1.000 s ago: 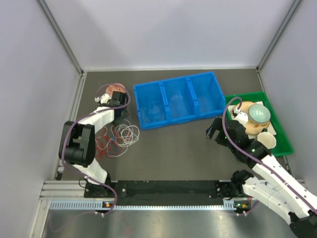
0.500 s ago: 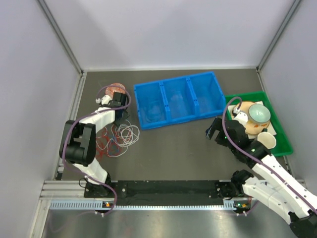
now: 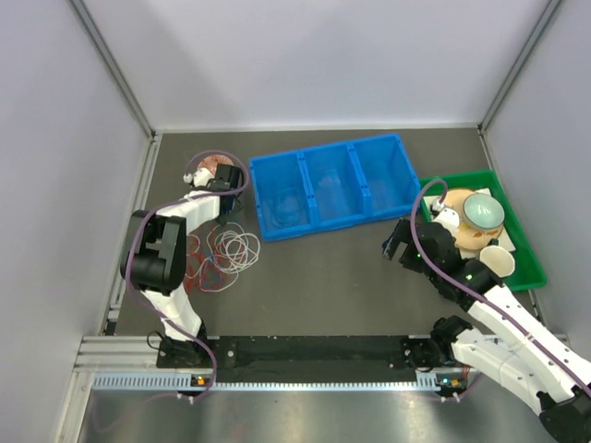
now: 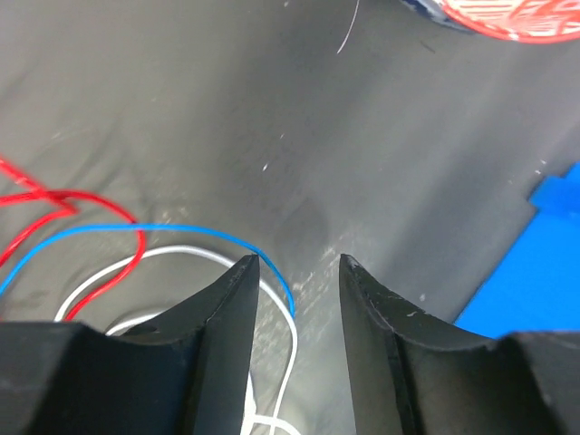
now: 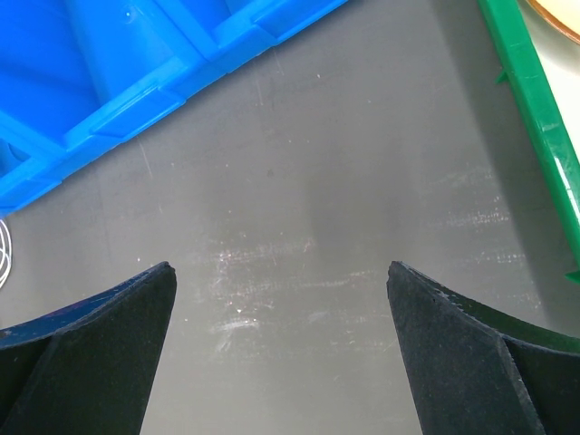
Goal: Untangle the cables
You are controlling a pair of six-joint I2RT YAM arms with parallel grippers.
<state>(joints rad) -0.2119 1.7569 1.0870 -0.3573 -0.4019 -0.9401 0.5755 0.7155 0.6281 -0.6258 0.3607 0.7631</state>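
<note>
My left gripper (image 4: 297,263) is out at the far left of the counter (image 3: 323,277), at the far edge of the cables (image 3: 222,251). They lie in a loose heap of red, white and blue loops on the left side of the counter, between the left arm and the blue bin (image 3: 325,225).

Through the left wrist camera I see the jaws partly apart and holding nothing, with the fingers (image 4: 227,317) low over the dark surface. The blue cable (image 4: 172,229) comes in from the left, bends at the tip of the left finger and drops into the gap between the two. The white cable (image 4: 172,256) arcs just beneath it and passes behind the same finger. The red cable (image 4: 91,195) loops further left, crossing the blue one, clear of the gripper. A round red mesh object (image 4: 507,18) sits beyond the fingertips, partly out of view.

My right gripper (image 5: 279,272) hangs wide open over bare counter, gripping nothing, between the near right corner of the blue bin and the green tray (image 3: 528,269). It is well apart from the cables. The tray holds a teal bowl (image 3: 482,210) and other crockery.
</note>
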